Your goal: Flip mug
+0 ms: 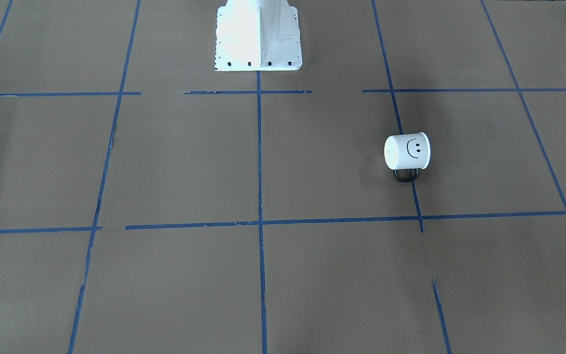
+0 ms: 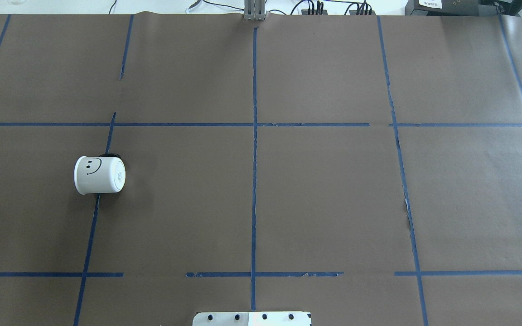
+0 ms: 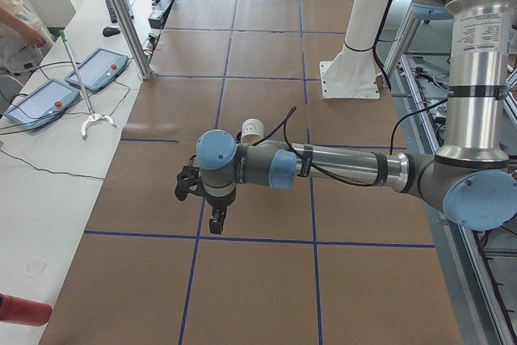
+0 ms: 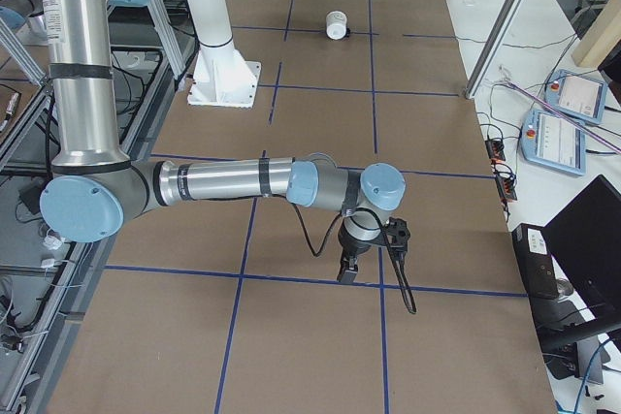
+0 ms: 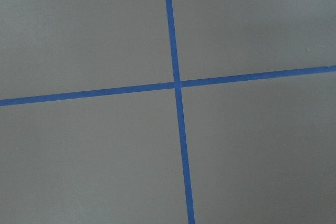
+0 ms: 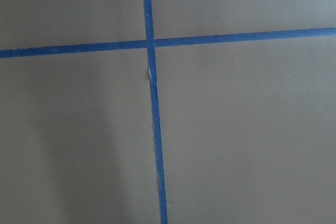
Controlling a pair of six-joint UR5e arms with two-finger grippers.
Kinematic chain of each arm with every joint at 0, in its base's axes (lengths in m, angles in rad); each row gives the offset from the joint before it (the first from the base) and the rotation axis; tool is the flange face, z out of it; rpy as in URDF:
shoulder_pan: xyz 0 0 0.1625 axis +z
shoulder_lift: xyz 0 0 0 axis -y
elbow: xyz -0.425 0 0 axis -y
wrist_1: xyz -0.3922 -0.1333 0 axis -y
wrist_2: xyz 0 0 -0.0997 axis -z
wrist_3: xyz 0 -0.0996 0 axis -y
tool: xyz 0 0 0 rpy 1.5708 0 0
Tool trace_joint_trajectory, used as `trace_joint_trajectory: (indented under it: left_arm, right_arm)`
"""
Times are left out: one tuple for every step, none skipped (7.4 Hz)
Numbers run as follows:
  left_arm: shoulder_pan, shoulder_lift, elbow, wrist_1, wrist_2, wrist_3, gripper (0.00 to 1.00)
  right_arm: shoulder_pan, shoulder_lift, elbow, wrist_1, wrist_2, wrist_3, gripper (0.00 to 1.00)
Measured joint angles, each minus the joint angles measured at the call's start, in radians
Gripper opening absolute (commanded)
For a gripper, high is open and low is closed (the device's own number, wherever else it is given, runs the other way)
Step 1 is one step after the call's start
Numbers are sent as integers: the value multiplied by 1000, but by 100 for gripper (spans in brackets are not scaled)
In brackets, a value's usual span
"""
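Observation:
The white mug (image 2: 100, 174) with a black smiley face lies on its side on the brown table, on the robot's left half. Its black handle points away from the robot. It also shows in the front-facing view (image 1: 407, 151), in the left view (image 3: 252, 128) and, small and far off, in the right view (image 4: 337, 23). My left gripper (image 3: 216, 222) hangs above the table at the left end, apart from the mug. My right gripper (image 4: 346, 273) hangs above the right end. Both show only in side views, so I cannot tell whether they are open or shut.
The white robot pedestal (image 1: 258, 34) stands at the table's robot-side edge. Blue tape lines (image 2: 254, 181) divide the table into squares. Teach pendants (image 3: 32, 103) lie on the side bench, and the same ones show in the right view. A person stands at the left view's top left corner.

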Motion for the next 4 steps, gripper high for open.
trace_joint_trajectory:
  left_arm:
    - [1,-2,1,0,-1,0,100]
    - [2,-6,4,-1,-1,-1,100]
    - [3,-11,5,-3,0,0,100]
    - [10,-29,9,-14,1,0,100]
  right_arm:
    - [0,0,0,0,0,0,100]
    - [0,0,0,0,0,0,100]
    - [0,-1,0,0,0,0,100]
    - [0,0,0,0,0,0,100]
